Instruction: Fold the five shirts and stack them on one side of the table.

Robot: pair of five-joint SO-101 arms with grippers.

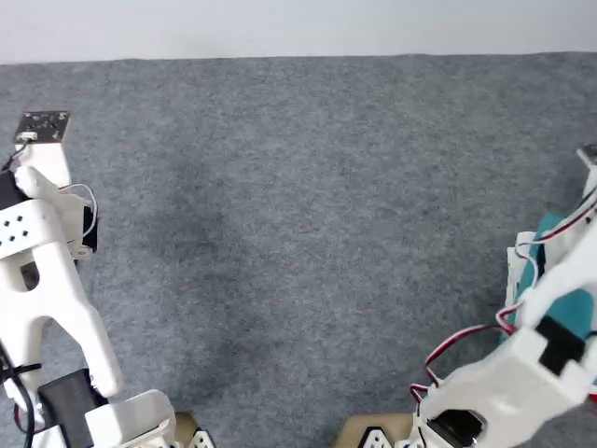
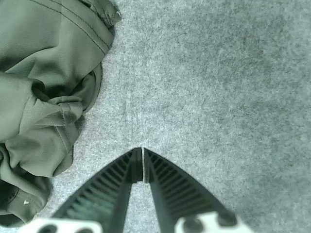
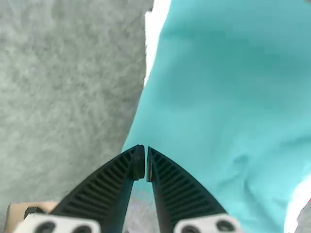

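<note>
A crumpled olive-green shirt [image 2: 43, 82] lies on the grey felt beside my left gripper [image 2: 143, 165], which is shut with nothing between its black fingers and hovers well above the table. My right gripper [image 3: 142, 162] is shut too, its tips over the edge of a smooth teal shirt [image 3: 223, 107] with a white layer [image 3: 155, 29] under it. In the high view the left arm [image 1: 42, 252] stands at the table's left edge and the right arm [image 1: 522, 364] at the right, over the teal and white stack [image 1: 550, 280].
Grey felt [image 1: 308, 215] covers the table, with a wide bare stretch between the two arms. A pale wall [image 1: 298, 28] runs along the far edge. Red and white cables [image 1: 466, 341] loop off the right arm.
</note>
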